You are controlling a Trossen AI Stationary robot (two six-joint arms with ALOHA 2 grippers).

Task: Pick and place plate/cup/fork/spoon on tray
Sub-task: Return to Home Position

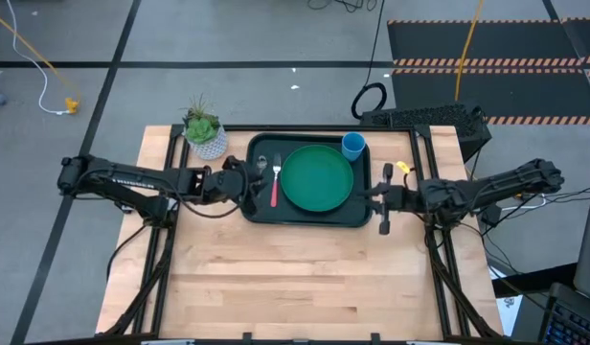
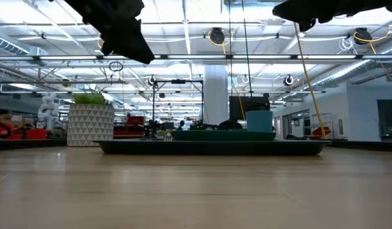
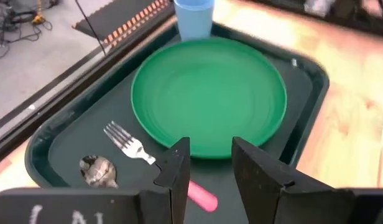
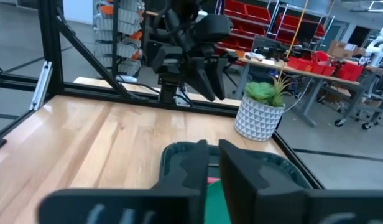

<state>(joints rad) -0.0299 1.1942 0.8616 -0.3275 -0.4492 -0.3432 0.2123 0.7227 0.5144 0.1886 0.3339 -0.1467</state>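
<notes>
The left gripper (image 3: 210,149) hangs at the left end of the tray (image 1: 305,218). Its fingers (image 3: 178,169) are partly open with nothing between them. I'd guess that is because its load is down and the arm only has to go home. Just off the tray's far left corner sits a potted plant (image 1: 206,135), which is no part of the job.

Inside the tray, at its left end, lies the spoon (image 3: 98,171). The fork (image 3: 132,147) lies beside it, tines toward the tray's far edge. The plate (image 1: 317,178) fills the tray's middle, and the cup (image 1: 353,146) stands in the tray's far right corner, just beside the plate.

Off the tray's right edge waits the right gripper (image 1: 383,198), a narrow slit between its fingers, pinching nothing. All four pieces look set, so I judge that only the retreat remains.

The table-level camera hides the spoon and fork behind the tray's rim, and only the cup, the plant and the plate's edge show above it. The left wrist camera alone shows the spoon's bowl and the fork's tines plainly.
</notes>
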